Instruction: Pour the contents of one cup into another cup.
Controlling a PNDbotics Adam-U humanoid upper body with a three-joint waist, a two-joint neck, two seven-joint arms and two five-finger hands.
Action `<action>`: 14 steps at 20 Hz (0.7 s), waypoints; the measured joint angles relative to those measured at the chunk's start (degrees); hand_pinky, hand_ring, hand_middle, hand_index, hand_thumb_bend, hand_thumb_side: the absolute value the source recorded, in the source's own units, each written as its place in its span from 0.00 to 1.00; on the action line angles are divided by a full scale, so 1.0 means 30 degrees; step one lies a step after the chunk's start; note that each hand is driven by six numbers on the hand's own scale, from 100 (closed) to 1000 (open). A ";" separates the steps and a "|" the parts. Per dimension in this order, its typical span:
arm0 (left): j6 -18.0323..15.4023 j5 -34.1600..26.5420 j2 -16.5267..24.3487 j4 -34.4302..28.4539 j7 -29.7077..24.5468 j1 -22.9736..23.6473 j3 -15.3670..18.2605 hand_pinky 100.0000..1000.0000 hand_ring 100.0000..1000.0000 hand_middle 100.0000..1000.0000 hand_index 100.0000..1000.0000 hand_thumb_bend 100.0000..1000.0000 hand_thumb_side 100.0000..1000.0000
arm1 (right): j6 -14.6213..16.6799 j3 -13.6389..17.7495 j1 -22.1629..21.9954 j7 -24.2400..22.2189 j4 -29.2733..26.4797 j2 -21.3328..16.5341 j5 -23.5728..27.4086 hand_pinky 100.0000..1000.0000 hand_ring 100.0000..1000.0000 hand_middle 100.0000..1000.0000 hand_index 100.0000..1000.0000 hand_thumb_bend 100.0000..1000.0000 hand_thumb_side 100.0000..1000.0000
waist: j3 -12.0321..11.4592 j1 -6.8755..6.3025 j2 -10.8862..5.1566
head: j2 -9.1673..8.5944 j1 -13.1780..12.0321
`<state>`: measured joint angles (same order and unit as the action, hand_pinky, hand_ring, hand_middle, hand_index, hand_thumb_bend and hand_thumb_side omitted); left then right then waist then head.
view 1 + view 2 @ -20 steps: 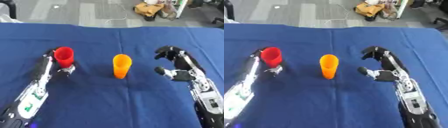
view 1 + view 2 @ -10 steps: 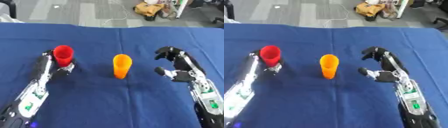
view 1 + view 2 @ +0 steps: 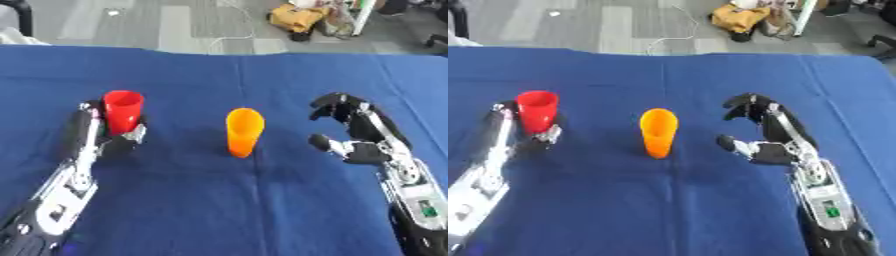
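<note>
Red cup (image 3: pixel 122 109): upright at centre left of the frame, on the blue cloth (image 3: pixel 219 210); I can't see what is inside.
Orange cup (image 3: pixel 244 131): upright at mid-frame, standing free; contents not visible to me.
Left hand (image 3: pixel 107 136): I have its fingers curled round the red cup's lower part.
Right hand (image 3: pixel 359 135): centre right, beside the orange cup but apart from it, thumb and fingers spread in a wide C, holding nothing.

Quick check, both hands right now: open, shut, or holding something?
Left hand: shut on the red cup, which is upright.
Right hand: open, fingers and thumb spread, holding nothing, apart from the orange cup.
</note>
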<state>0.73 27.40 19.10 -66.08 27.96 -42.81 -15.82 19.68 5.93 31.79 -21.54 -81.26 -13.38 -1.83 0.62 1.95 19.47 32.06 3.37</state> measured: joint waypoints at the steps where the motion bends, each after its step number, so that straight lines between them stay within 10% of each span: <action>1: -0.0102 -0.0217 0.0018 -0.0297 0.0292 0.0076 -0.0040 0.35 0.21 0.23 0.46 0.09 0.33 | 0.0000 0.0001 -0.0001 0.0000 0.0000 0.0000 0.0000 0.74 0.59 0.63 0.68 0.59 0.27 | -0.0003 -0.0014 0.0000 | 0.0000 0.0001; 14: -0.0111 -0.2248 0.1317 -0.6053 0.0495 0.2183 -0.0987 0.37 0.22 0.23 0.46 0.05 0.33 | 0.0011 0.0021 0.0182 0.0053 0.0512 -0.0037 -0.0175 0.73 0.59 0.63 0.68 0.62 0.23 | -0.0304 -0.0112 -0.0009 | 0.0003 0.0177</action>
<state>0.40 20.66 23.05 -84.24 29.44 -36.26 -18.78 19.71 5.99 32.34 -21.38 -79.72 -13.49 -2.36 -0.29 1.62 19.45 32.07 3.90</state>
